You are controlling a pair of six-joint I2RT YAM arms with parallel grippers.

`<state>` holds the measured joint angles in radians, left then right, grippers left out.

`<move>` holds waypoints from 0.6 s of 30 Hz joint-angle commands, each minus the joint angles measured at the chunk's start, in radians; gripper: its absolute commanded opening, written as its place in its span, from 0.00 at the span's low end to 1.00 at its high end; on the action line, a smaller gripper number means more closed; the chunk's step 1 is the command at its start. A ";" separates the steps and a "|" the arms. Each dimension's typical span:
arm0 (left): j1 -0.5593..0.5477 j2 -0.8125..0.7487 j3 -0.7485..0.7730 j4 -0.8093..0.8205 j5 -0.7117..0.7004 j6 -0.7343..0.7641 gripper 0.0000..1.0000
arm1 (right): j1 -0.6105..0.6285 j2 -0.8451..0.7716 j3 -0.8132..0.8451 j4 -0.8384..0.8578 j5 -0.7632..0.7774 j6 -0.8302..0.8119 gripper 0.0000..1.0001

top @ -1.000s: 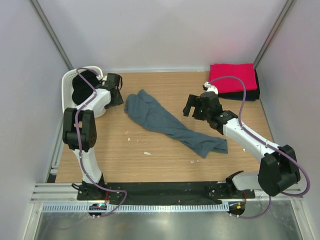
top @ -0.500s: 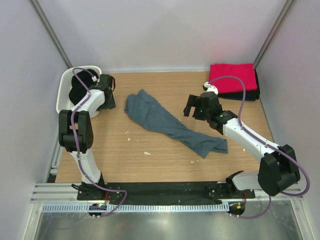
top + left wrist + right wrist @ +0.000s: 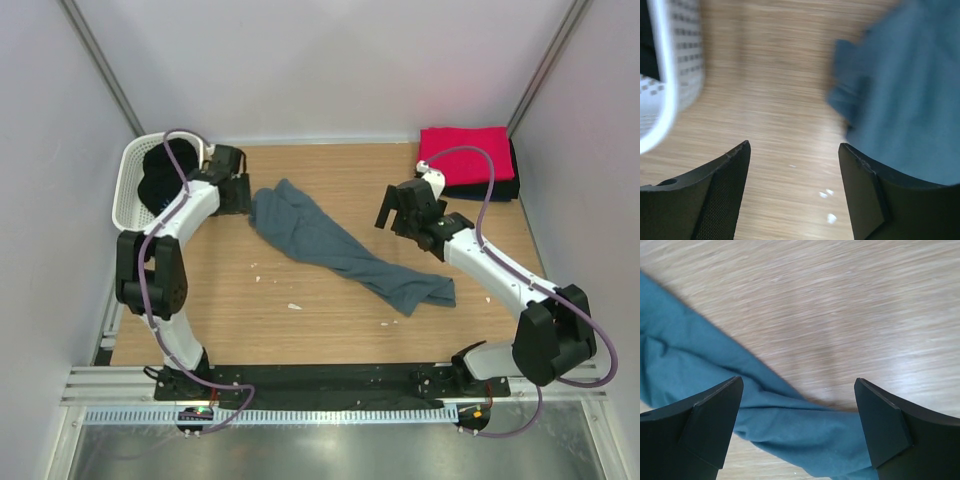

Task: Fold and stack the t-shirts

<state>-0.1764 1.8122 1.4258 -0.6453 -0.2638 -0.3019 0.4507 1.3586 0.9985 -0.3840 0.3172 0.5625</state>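
A slate blue-grey t-shirt (image 3: pixel 340 250) lies crumpled in a long diagonal strip across the wooden table (image 3: pixel 300 330). A folded red t-shirt (image 3: pixel 465 155) rests on a folded dark one (image 3: pixel 490 188) at the back right. My left gripper (image 3: pixel 240 195) hovers at the blue shirt's left end, open and empty; in the left wrist view (image 3: pixel 792 150) only bare wood shows between its fingers, with the blue shirt (image 3: pixel 905 100) to the right. My right gripper (image 3: pixel 395 212) stands open above the shirt's far side; in the right wrist view (image 3: pixel 797 382) the blue cloth (image 3: pixel 790 425) lies below the jaws.
A white perforated basket (image 3: pixel 125 195) holding black cloth (image 3: pixel 165 175) stands at the back left, close to the left of my left gripper; its wall (image 3: pixel 670 75) shows in the left wrist view. Small white crumbs (image 3: pixel 294 306) dot the wood. Grey walls close in three sides.
My left gripper swung from beside the basket rightward to the blue shirt's left end and its jaws spread wider. My right gripper shifted slightly to the right. The shirts have not moved.
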 commanded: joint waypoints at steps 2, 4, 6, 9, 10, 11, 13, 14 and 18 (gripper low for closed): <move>-0.161 -0.096 0.004 0.010 0.043 0.052 0.78 | -0.007 0.013 0.083 -0.139 0.180 0.123 1.00; -0.208 -0.099 0.008 0.004 0.054 0.049 0.82 | -0.017 0.004 0.078 -0.183 0.192 0.140 1.00; -0.228 -0.103 0.004 0.001 0.054 0.047 0.90 | -0.020 -0.022 0.068 -0.225 0.194 0.163 1.00; -0.252 -0.100 -0.014 0.018 0.064 0.031 0.95 | -0.020 -0.071 0.023 -0.254 0.169 0.178 1.00; -0.255 -0.093 -0.015 0.022 0.073 0.024 0.95 | -0.018 -0.087 -0.012 -0.259 0.152 0.186 1.00; -0.255 -0.079 -0.015 0.030 0.083 0.017 0.95 | -0.018 -0.110 -0.030 -0.260 0.142 0.194 0.99; -0.255 -0.060 -0.019 0.042 0.083 0.003 0.92 | -0.018 -0.130 -0.085 -0.268 0.125 0.246 1.00; -0.255 -0.051 -0.024 0.056 0.078 0.003 0.88 | -0.018 -0.139 -0.101 -0.268 0.119 0.261 0.99; -0.253 0.001 -0.053 0.104 0.080 0.017 0.82 | -0.018 -0.145 -0.141 -0.230 0.082 0.286 0.99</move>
<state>-0.4339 1.7729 1.4010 -0.6010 -0.1997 -0.2882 0.4320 1.2259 0.8719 -0.6312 0.4156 0.7898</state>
